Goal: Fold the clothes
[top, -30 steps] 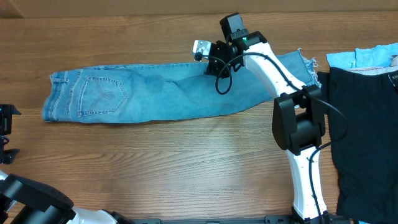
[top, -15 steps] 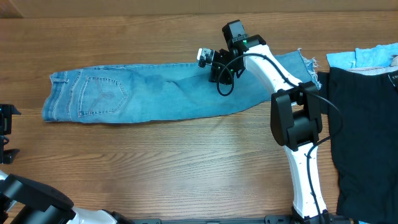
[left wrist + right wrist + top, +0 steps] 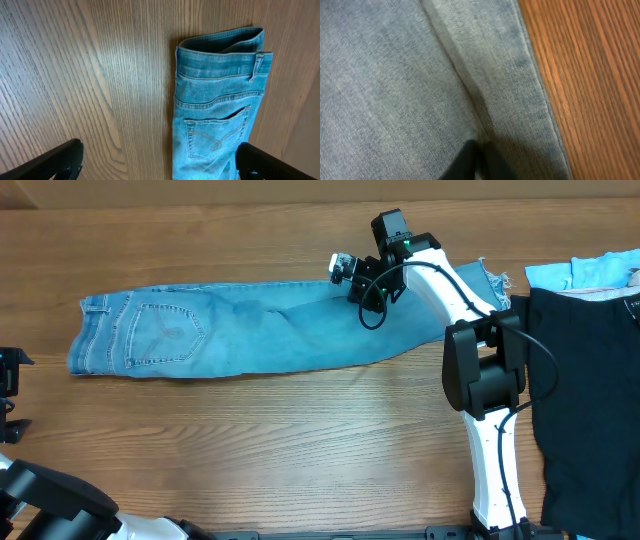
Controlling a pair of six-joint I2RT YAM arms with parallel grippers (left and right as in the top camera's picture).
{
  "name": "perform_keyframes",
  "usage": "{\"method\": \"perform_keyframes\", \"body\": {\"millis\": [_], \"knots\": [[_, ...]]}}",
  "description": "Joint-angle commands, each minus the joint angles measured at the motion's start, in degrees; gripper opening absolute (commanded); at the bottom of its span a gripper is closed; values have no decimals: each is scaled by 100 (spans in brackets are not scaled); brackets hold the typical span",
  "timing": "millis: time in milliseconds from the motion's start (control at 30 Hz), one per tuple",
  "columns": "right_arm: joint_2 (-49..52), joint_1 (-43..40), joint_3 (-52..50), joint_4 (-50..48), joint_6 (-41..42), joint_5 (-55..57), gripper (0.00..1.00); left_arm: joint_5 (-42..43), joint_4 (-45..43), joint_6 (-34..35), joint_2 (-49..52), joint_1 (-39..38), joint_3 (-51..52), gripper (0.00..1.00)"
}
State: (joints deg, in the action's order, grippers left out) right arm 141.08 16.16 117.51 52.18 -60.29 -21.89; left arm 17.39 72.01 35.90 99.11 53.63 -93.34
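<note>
On the right gripper point(image 3: 476, 156), only the dark fingertips show, at the bottom edge of its wrist view. The tips are together with no visible gap, sitting on a raised seam ridge of the jeans point(image 3: 230, 330); can't tell whether any denim is caught between them. Overhead doesn't help, since the wrist housing and cable cover the tips. The jeans lie flat and full length across the far half of the table point(image 3: 300, 450), with the waistband point(image 3: 220, 47) at the left and the frayed hem point(image 3: 490, 280) at the right, partly hidden under the right arm point(image 3: 455, 285). That gripper sits over the far long edge, nearer the hem than the waistband. The left gripper point(image 3: 159, 152) has its fingers wide apart, holding nothing, above bare wood just off the waistband end; in the overhead the left frame edge cuts it off. Its wrist view crops the jeans just below the back pocket point(image 3: 215, 132). A dark garment point(image 3: 590, 410) lies at the right and runs out of frame, its left edge near the hem. A light blue cloth point(image 3: 575, 273) shows beyond it, also cropped. Open wood: the whole near half in front of the jeans, plus a strip along the far side.
</note>
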Motion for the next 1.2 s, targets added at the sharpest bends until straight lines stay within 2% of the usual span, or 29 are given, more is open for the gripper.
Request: {"method": "perform_keyframes", "body": {"millis": [0, 233, 300, 500, 667, 867, 900, 933, 967, 1033, 1100, 1133, 1167], "knots": [[4, -17, 48, 2, -15, -136, 4, 2, -9, 31, -103, -7, -13, 100], [-245, -24, 350, -72, 74, 192, 4, 2, -9, 31, -103, -7, -13, 100], [-319, -68, 509, -90, 361, 691, 4, 2, -9, 31, -103, -7, -13, 100], [-372, -387, 557, -431, 1436, 1067, 4, 2, -9, 31, -103, -7, -13, 100], [-363, -435, 533, -490, 1449, 1047, 4, 2, -9, 31, -103, -7, -13, 100], [-358, -435, -50, -1202, 1663, 966, 5, 2, -9, 31, -103, -7, -13, 100], [-369, -435, -31, -1362, 2059, 1008, 27, 2, -9, 31, -103, -7, -13, 100], [-411, -435, 85, -1386, 2417, 1086, 34, 2, -9, 31, -103, -7, -13, 100], [-487, -437, 291, -1384, 2946, 1263, 50, 2, -9, 31, -103, -7, -13, 100], [-721, -459, 678, -1259, 3897, 1965, 63, 2, -9, 31, -103, -7, -13, 100], [-1029, -568, 1012, -782, 4666, 2702, 68, 2, -9, 31, -103, -7, -13, 100], [-1198, -669, 1093, -516, 4964, 2787, 84, 2, -9, 31, -103, -7, -13, 100], [-1436, -848, 1099, -179, 5355, 2776, 91, 2, -9, 31, -103, -7, -13, 100]]}}
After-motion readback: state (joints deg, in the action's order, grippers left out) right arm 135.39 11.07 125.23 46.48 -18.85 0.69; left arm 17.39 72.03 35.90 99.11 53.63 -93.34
